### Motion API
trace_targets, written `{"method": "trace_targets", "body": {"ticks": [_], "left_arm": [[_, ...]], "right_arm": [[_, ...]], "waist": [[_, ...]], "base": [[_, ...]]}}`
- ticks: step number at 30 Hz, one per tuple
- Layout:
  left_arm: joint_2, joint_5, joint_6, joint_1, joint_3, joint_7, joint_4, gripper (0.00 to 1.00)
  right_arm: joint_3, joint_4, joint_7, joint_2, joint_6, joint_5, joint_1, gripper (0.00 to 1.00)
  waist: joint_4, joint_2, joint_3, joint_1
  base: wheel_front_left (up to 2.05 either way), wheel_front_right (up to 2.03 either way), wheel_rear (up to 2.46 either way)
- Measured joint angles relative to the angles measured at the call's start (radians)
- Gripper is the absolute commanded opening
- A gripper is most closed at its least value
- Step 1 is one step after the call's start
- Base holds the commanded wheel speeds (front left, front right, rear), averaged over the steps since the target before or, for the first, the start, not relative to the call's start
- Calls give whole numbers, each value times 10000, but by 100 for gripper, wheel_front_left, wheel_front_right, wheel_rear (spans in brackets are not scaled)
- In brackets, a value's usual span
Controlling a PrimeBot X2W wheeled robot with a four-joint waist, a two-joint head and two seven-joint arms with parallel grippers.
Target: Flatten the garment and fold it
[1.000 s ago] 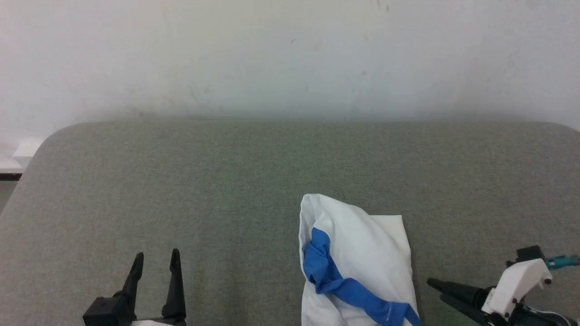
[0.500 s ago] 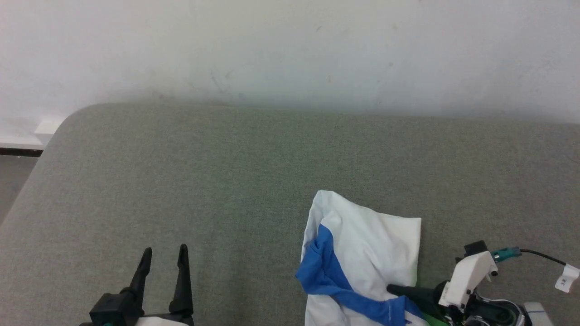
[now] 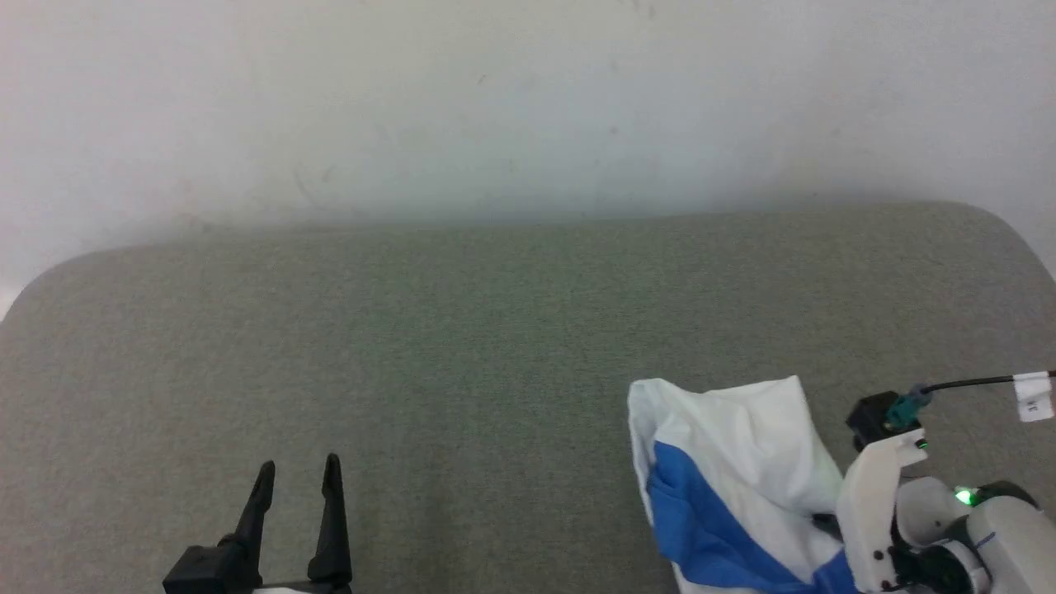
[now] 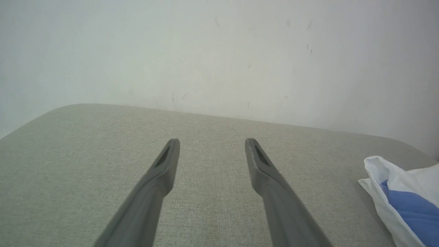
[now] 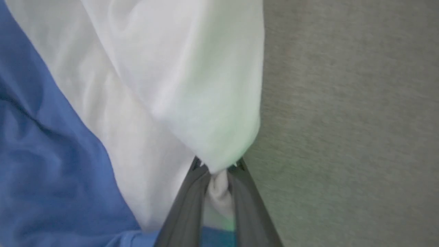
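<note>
On the head view I see the garment bunched in a heap on the right part of the counter, well short of its far edge and much closer to the rounded far right corner than to the left one. It shows a white body with a bright blue band running across its lower side. My right gripper comes in from the right and reaches into the heap's right side. Its pale wrist housing covers most of the fingers here, and a dark cable with a white tag trails from it. My left gripper sits over bare counter on the left side, well apart from the cloth, fingers spread and holding nothing.

On the left wrist view, the left gripper has its two fingers wide apart over the grey-green counter, with nothing between them. The garment lies off to the right, apart from them, white with blue inside the fold.

On the right wrist view, the right gripper is clenched on the garment. A bunched wad of white cloth is squeezed between the fingers, and a white fold drapes over their tips. Blue fabric lies to the left, bare counter to the right.
</note>
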State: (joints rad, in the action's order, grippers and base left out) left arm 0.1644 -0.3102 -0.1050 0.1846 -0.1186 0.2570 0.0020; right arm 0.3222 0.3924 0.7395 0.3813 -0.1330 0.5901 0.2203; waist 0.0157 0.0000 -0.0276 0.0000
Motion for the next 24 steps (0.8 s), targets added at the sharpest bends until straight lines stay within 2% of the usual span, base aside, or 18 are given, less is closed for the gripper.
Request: {"method": "trace_targets", "body": {"ticks": [4, 9, 16, 22, 23, 24], "left_arm": [[-105, 123, 130, -91, 65, 0, -301, 100], [-75, 305, 431, -943, 109, 0, -696, 100], [322, 658, 884, -2661, 31, 0, -780, 100], [276, 821, 1145, -4124, -284, 0, -792, 100], [251, 834, 1154, -4281, -328, 0, -775, 100], [226, 834, 1218, -4424, -359, 0, -742, 100]], "right_arm": [[234, -309, 343, 1037, 4, -642, 285, 0], [-245, -48, -67, 1747, 4, -1267, 1199, 0], [-2146, 1787, -1705, 1918, 4, -2387, 2129, 0], [-3651, 3018, -3235, 1942, 2, -3325, 2877, 0], [-3848, 3156, -3494, 1908, 2, -3496, 2993, 15], [-4036, 3250, -3837, 1866, 2, -3662, 3094, 73]], "waist": [[-703, 0, 90, -1], [-1466, 0, 716, 0], [-2152, 0, 2155, 2], [-2255, 0, 3526, 4], [-2242, 0, 3733, 4], [-2224, 0, 3935, 4]], "base": [[0, 0, 0], [0, 0, 0], [0, 0, 0], [0, 0, 0], [0, 0, 0], [0, 0, 0]]}}
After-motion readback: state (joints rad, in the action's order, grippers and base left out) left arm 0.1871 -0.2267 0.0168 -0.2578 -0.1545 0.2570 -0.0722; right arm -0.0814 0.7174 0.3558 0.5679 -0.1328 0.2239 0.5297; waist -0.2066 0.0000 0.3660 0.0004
